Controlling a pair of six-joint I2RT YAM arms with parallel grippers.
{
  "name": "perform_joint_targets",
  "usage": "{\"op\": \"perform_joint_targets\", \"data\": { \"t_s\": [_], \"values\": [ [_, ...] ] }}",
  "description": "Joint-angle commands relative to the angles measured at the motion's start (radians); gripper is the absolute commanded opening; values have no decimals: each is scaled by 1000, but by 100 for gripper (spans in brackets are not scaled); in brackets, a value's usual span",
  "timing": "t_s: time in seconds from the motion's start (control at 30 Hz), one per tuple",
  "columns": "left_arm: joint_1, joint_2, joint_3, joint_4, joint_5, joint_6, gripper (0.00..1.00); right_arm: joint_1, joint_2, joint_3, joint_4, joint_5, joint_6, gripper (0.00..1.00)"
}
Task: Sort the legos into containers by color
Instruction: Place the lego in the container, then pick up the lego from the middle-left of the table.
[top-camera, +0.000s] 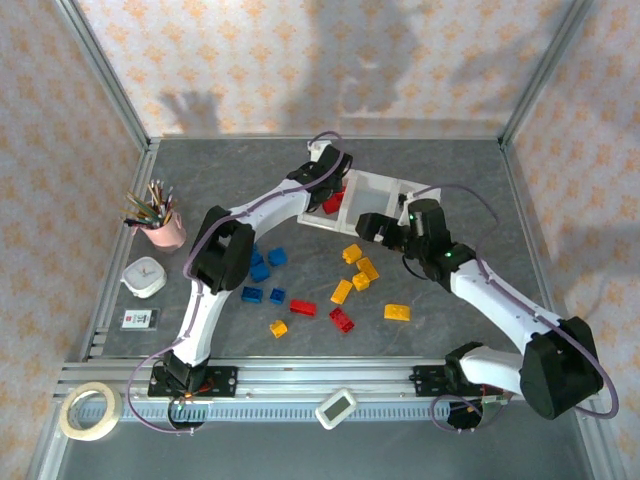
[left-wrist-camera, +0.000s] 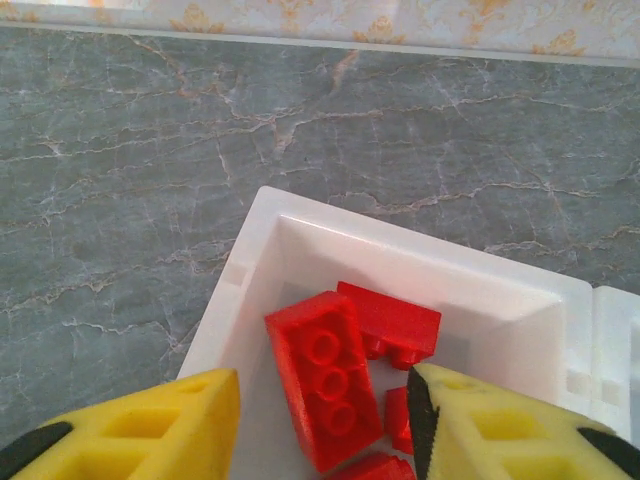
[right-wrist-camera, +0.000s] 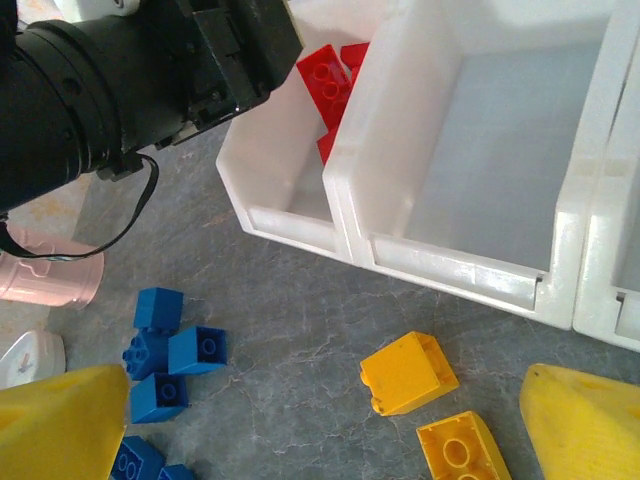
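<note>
While the left end effector (left-wrist-camera: 325, 415) gapes wide, studded red legos (left-wrist-camera: 392, 322) lie beneath.

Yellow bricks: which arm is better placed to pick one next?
Right, likely: the right gripper hangs open over the yellow bricks, while the left gripper is over the red compartment.

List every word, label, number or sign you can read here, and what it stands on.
No text is legible.
small card: dark print, too small to read.
white device on the front rail: screen too small to read.
red bricks in the tray: no lettering seen on the studs.
</note>
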Motion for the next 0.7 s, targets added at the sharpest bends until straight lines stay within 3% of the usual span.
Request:
{"op": "perform_joint_targets", "data": {
  "t_s": [0.0, 0.1, 0.3, 0.67],
  "values": [
    [0, -72, 13, -86, -2, 15, 52, -3, 2, 45, -35, -16, -32, 100],
    [-2, -172, -83, -97, 59, -3, 53, 1, -8, 39, -63, -25, -37, 100],
    [-29, -481, -439, -59, 129, -74, 55, 48, -23, 2, -127, -29, -38, 100],
    [-209, -861, -889, -171, 117, -286, 67, 162, -142, -144, -127, -39, 19, 100]
  ]
}}
